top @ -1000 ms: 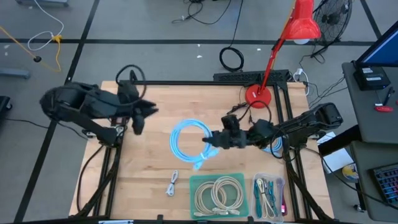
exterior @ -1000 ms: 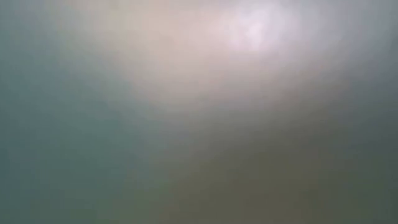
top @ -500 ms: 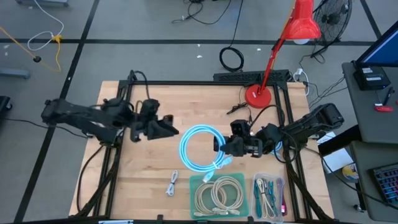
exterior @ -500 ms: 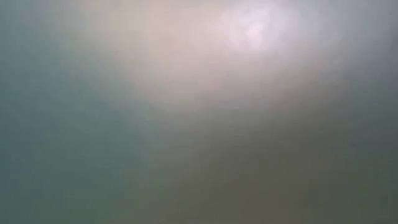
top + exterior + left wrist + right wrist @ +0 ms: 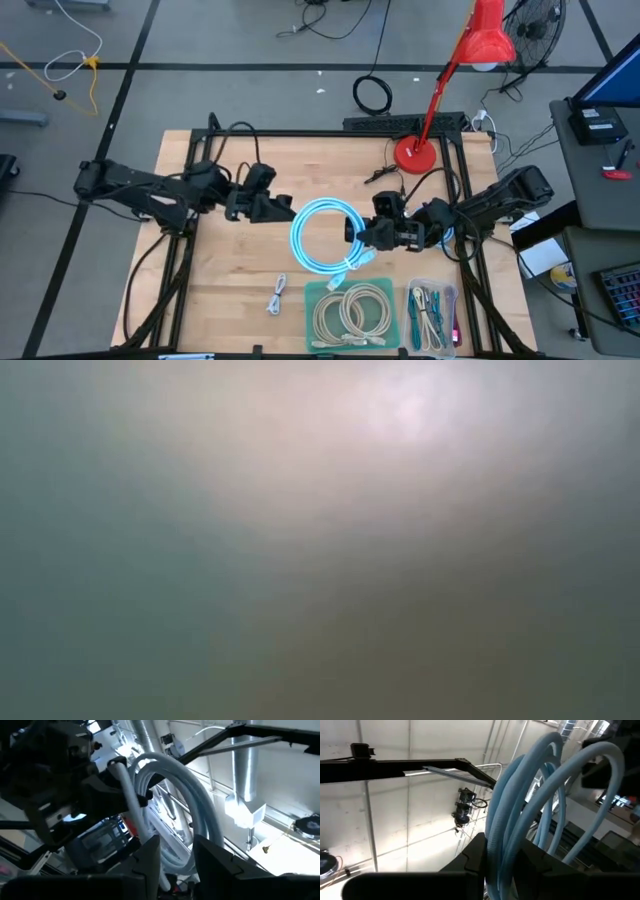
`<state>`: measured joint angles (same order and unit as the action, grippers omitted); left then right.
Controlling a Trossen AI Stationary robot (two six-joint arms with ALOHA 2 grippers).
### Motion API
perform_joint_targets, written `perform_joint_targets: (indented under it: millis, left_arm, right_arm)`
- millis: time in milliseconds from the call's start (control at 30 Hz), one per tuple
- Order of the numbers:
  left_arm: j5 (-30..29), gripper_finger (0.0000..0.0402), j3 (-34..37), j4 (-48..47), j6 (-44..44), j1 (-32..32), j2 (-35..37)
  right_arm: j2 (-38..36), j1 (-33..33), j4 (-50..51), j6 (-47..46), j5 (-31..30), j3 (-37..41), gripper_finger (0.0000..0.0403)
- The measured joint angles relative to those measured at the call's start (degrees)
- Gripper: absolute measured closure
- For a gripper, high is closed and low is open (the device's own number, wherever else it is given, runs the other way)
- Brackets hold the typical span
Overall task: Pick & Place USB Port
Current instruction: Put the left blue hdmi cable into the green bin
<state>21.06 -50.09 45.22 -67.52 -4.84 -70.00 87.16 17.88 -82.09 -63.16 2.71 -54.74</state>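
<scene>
Coiled light-blue cable (image 5: 325, 237): clamped at 3 o'clock by right gripper (image 5: 358, 231); left gripper (image 5: 283, 212) unclenched, just beside its 9 o'clock edge.

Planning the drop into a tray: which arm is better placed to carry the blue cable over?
Right, probably. The right gripper is shut on the blue cable, high above the table. The left gripper only sits at the coil's far side.

The table (image 5: 250, 260) under me was pale wood, matt, with visible plank grain. The blue cable (image 5: 322, 237) looked like smooth plastic with a slight sheen. My fingers (image 5: 472, 855) were dark matt plastic. The lamp (image 5: 488, 35) was glossy red
</scene>
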Motion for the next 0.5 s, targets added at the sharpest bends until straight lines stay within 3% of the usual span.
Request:
perform_joint_targets:
  millis: [267, 500]
  left_arm:
    - [2.25, 0.0283, 0.00, -9.19, 1.99, 3.09, 5.54]
    - [1.44, 0.0283, -0.02, -11.14, 3.83, 3.54, 5.00]
  right_arm:
    - [-3.76, 0.62, 0.84, 3.36, 0.06, -0.02, 0.0349]
    - [-6.47, 0.55, 7.38, 5.47, -0.05, -0.02, 0.0349]
